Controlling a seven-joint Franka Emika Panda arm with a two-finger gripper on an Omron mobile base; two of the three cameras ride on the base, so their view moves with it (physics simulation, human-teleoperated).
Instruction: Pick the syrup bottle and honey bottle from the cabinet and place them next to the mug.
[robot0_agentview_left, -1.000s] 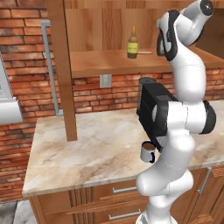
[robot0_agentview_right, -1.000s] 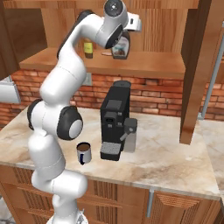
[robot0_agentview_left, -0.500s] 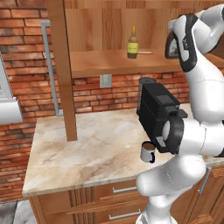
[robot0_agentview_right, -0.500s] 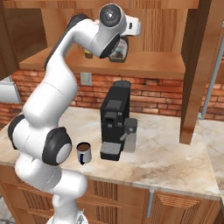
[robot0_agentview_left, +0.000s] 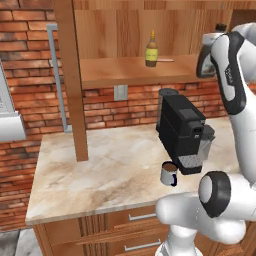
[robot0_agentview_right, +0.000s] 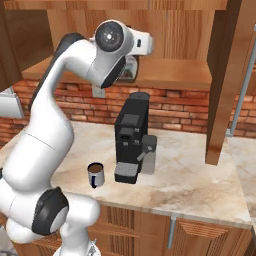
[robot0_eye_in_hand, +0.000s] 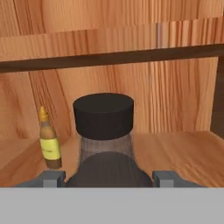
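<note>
Jaws hold the syrup bottle (robot0_eye_in_hand: 103, 144), lifted off the cabinet (robot0_agentview_left: 125, 75) shelf. Honey bottle (robot0_agentview_left: 151, 50) waits near it on the shelf. Mug (robot0_agentview_left: 169, 173) sits below on the counter (robot0_agentview_left: 100, 170), beside the coffee machine (robot0_agentview_left: 182, 131).

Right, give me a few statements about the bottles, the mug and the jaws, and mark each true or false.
1. The honey bottle stands upright on the cabinet shelf. True.
2. The mug lies tipped over on the counter. False: it stands upright beside the coffee machine.
3. The syrup bottle sits between the jaws' two fingertips. True.
4. The syrup bottle already stands next to the mug. False: it is up in the cabinet.
</note>
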